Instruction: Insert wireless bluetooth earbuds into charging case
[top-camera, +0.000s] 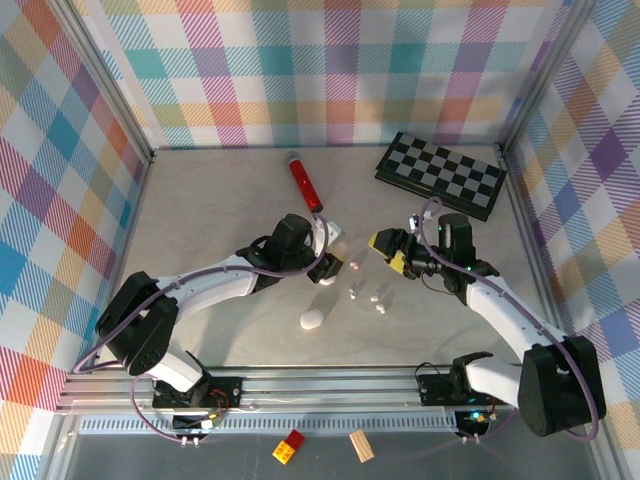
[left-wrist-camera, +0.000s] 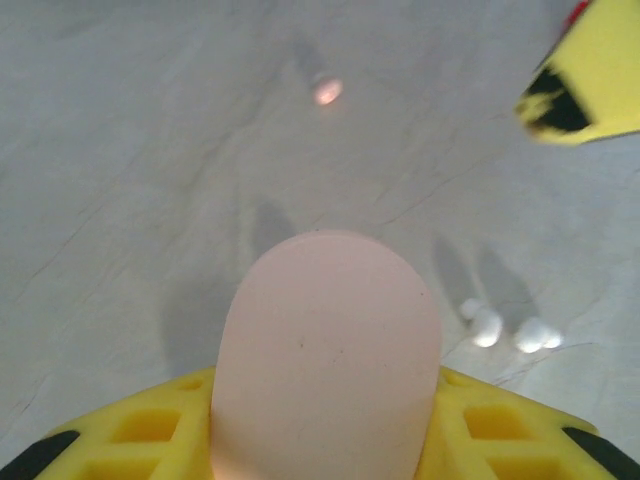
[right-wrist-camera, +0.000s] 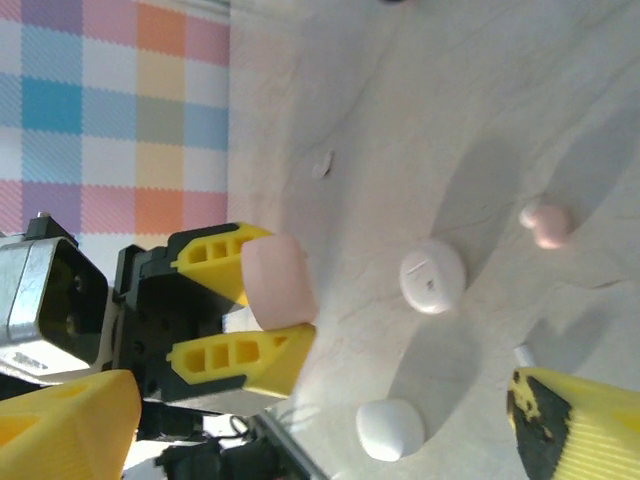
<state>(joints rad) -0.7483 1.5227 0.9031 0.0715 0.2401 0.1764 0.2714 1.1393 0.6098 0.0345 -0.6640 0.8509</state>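
Clamps the left gripper (right-wrist-camera: 288, 285) on a pink case (left-wrist-camera: 325, 350), yellow fingers (right-wrist-camera: 235, 355) tight on its two sides, rounded end poking out ahead. Holds it over the table (top-camera: 220, 250) near the middle. Stretches that arm from the near-left base, forearm low and slanting inward, wrist turned rightward. Meets the right gripper (top-camera: 388, 254) just across, its fingers spread wide, well clear of the case. Bends the right arm out from the near-right base, forearm angling back toward the middle, wrist pointing left. Shows the earbuds (top-camera: 375, 297) loose on the table, between the two grippers and a little nearer the bases. From the left wrist, picks out a pink bud (left-wrist-camera: 327, 90) ahead of the held case and two white buds (left-wrist-camera: 485, 325) side by side to its right. Has a white case (top-camera: 312, 320) lying on the table nearer the bases. Sets a red tube (top-camera: 300, 180) and a chessboard (top-camera: 440, 172) well back by the far wall.
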